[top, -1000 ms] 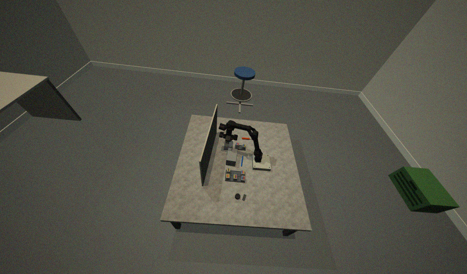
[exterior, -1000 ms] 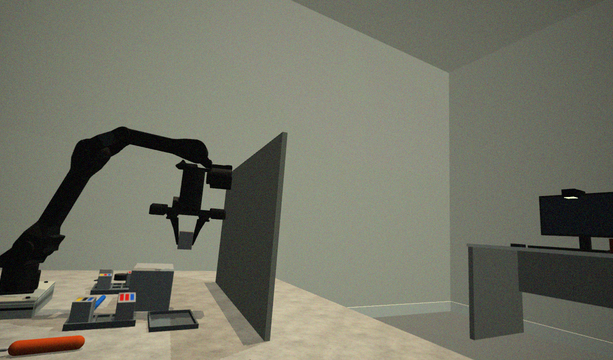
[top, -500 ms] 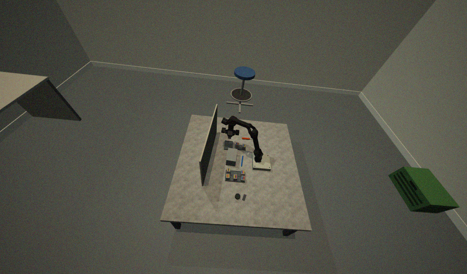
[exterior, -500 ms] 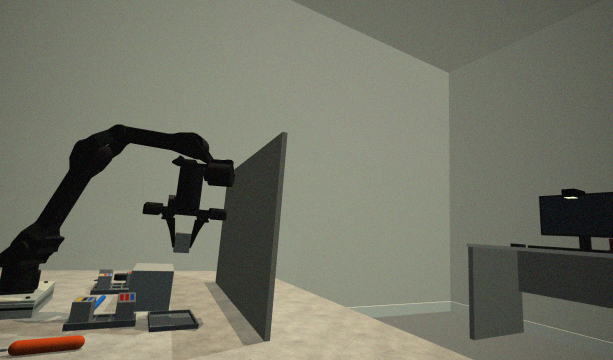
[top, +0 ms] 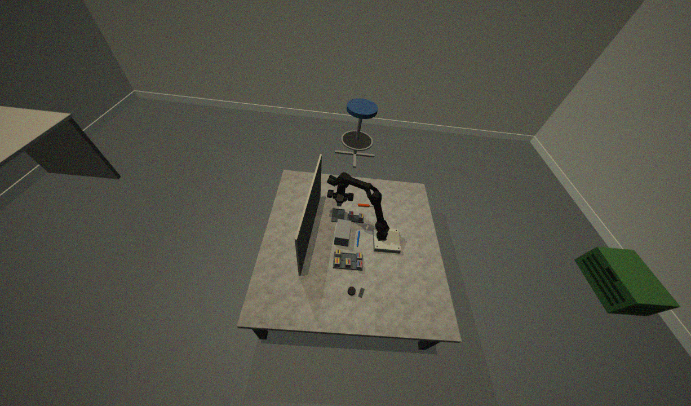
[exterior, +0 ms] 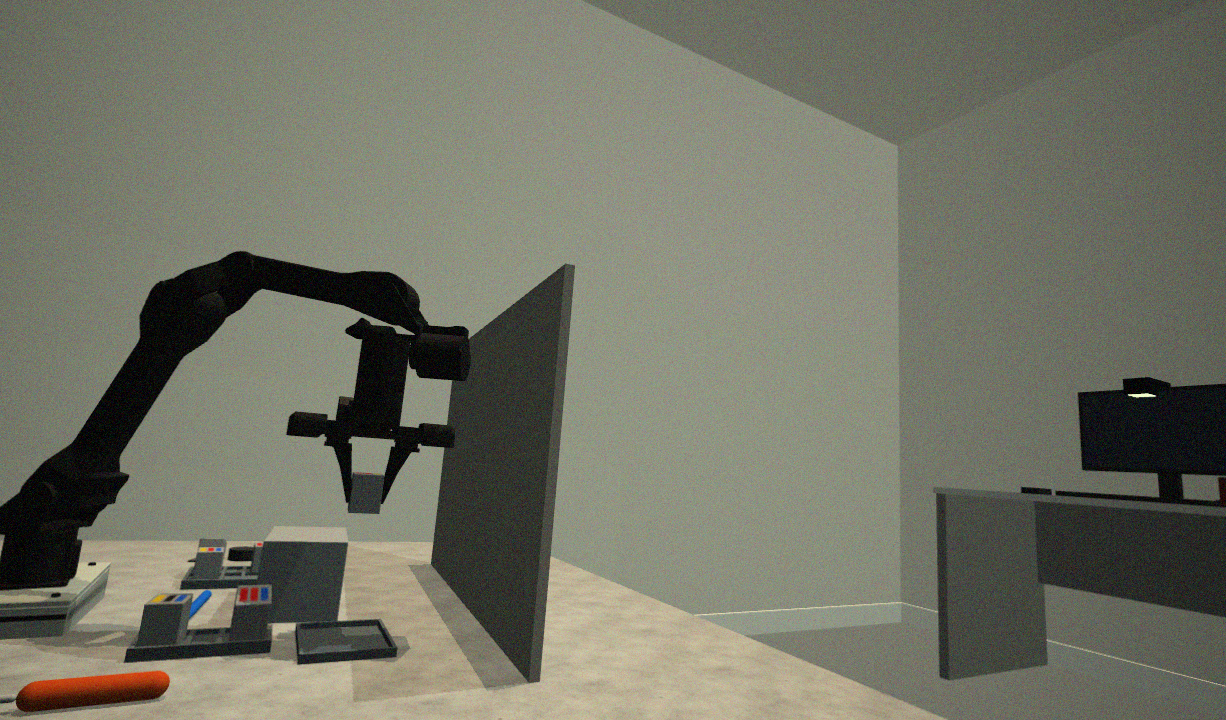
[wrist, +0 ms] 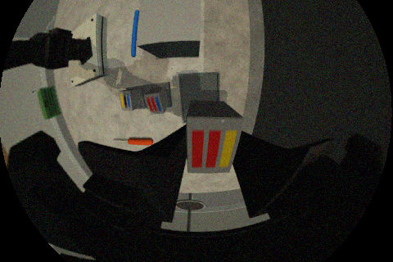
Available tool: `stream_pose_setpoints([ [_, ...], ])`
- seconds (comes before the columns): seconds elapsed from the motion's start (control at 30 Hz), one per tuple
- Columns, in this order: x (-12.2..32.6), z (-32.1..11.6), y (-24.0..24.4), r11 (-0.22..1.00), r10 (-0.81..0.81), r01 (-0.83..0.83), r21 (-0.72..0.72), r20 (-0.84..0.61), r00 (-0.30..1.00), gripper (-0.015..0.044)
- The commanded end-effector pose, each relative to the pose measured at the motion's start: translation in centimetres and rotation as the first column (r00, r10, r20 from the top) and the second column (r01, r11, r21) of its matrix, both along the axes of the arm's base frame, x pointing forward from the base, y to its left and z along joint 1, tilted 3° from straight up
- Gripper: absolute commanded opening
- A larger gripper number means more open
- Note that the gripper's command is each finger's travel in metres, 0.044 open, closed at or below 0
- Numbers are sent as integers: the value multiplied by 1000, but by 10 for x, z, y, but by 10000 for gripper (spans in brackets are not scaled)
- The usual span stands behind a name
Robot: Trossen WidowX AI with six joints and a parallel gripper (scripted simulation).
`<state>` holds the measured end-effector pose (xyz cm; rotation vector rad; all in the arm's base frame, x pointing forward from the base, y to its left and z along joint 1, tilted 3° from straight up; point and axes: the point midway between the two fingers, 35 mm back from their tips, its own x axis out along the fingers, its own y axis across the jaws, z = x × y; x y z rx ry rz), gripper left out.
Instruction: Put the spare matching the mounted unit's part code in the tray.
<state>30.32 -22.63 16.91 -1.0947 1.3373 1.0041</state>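
Observation:
My gripper (top: pixel 340 203) (exterior: pixel 365 497) (wrist: pixel 206 129) is shut on a grey block (exterior: pixel 366 490) (wrist: pixel 214 124) with red, red and yellow stripes on top. It holds the block upright, well above the table, over the area of the shallow dark tray (top: pixel 337 216) (exterior: pixel 347 658) (wrist: pixel 190 86). No part lies in the visible part of the tray; the block hides its near corner in the wrist view. A large grey box (top: pixel 342 229) (exterior: pixel 304 577) (wrist: pixel 172 8) stands beside the tray; its back and any code there do not show. The near rack (exterior: pixel 196 649) bears a red-red-blue block (exterior: pixel 252 613) (wrist: pixel 155 102) and a yellow-black-blue block (exterior: pixel 163 622) (wrist: pixel 127 101).
A tall dark panel (top: pixel 310 222) (exterior: pixel 501 465) (wrist: pixel 307 49) stands close beside the gripper and tray. A far rack (top: pixel 348 268) holds several striped blocks. A blue stick (top: pixel 358 238) (wrist: pixel 135 33) and an orange-handled screwdriver (top: pixel 363 205) (exterior: pixel 93 690) (wrist: pixel 140 142) lie on the table.

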Motion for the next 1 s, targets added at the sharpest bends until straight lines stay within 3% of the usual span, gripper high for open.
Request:
stream_pose_setpoints([
  [0.0,1,-3,-1,1000,4,-4,-1,0,1000,0],
  [0.97,4,-26,-5,1000,4,-4,-1,0,1000,0],
])
